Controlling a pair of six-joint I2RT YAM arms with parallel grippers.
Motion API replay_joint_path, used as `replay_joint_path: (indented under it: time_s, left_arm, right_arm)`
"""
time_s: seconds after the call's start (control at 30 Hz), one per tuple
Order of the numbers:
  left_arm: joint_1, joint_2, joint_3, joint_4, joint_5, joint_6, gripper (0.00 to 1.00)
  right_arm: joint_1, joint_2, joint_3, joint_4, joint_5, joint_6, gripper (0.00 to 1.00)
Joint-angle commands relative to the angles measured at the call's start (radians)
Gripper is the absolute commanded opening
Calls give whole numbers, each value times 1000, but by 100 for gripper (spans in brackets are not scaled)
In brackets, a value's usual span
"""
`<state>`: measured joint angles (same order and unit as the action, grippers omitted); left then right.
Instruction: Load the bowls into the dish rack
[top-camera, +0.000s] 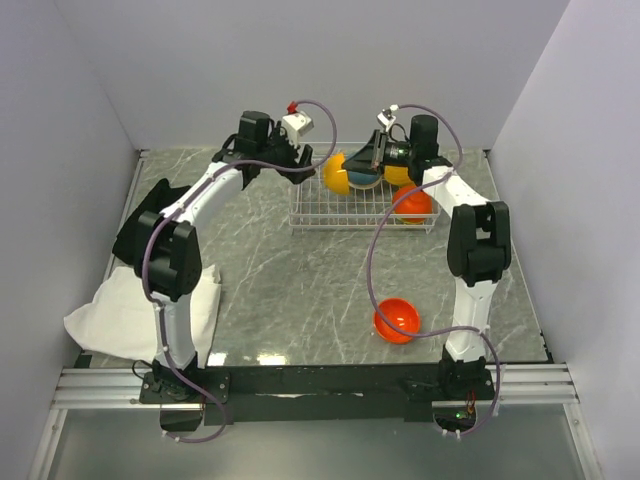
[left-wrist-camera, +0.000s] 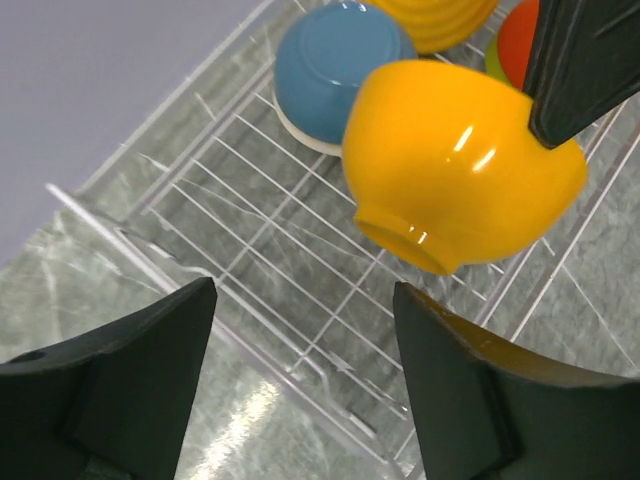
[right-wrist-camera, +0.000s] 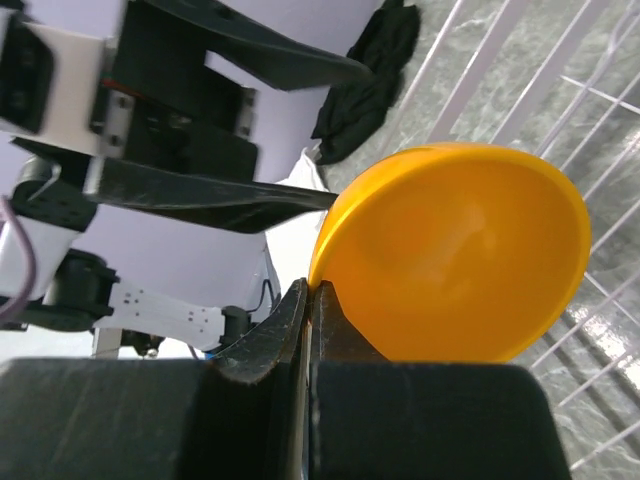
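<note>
A: Nearest the bases?
B: Only a loose orange bowl (top-camera: 397, 320) on the counter (top-camera: 300, 290), close by the right arm, well apart from the dish rack (top-camera: 355, 212).
A: Farther out, over the rack?
B: Hanging there on its side, a yellow bowl (top-camera: 335, 172), pinched at the rim by the clenched right tool (right-wrist-camera: 308, 300). Mouth toward that tool, foot toward the left tool (left-wrist-camera: 302, 290).
A: And the left?
B: Released, holding nothing, just short of the foot. Probably best lowered straight into the rack.
A: Beyond?
B: Teal bowl (left-wrist-camera: 335, 70), racked already.

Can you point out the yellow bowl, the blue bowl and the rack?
yellow bowl (left-wrist-camera: 450, 170), left wrist view, on its outer wall.
blue bowl (left-wrist-camera: 332, 68), left wrist view, on its outer wall.
rack (top-camera: 325, 212), top view, on its bare wire floor.
</note>
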<state>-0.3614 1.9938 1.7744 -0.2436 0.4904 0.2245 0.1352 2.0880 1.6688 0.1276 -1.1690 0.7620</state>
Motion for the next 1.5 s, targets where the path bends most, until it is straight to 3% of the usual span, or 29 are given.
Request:
replay_joint_path:
  time_s: [0.0, 0.5, 1.2, 1.47]
  left_arm:
    - [-11, 43, 82, -6, 19, 22, 71]
    - [-31, 157, 99, 23, 22, 13, 71]
    - [-42, 206, 166, -25, 4, 33, 72]
    - [-45, 204, 181, -31, -15, 42, 74]
  right_arm:
    - [4, -2, 16, 119, -61, 54, 0]
    - [3, 84, 14, 41, -52, -6, 0]
    - [-2, 98, -109, 101, -20, 108, 0]
    - [-60, 95, -78, -6, 12, 48, 0]
